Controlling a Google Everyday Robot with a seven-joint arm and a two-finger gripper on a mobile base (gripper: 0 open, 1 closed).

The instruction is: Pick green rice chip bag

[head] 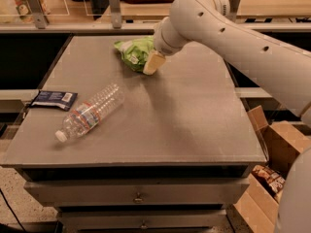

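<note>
The green rice chip bag [132, 53] lies on the far middle of the grey table [184, 115], lime green and wrinkly with white patches. My gripper [151, 62] is at the bag's right edge, low over the table, with the white arm coming in from the upper right. The gripper's tan tip overlaps the bag's right side and hides part of it. The bag rests on the table.
A clear plastic water bottle [90, 112] lies on its side at the left front. A flat dark navy packet [53, 100] sits at the table's left edge. Open cardboard boxes [272, 169] stand on the floor to the right. A counter with stands runs behind the table.
</note>
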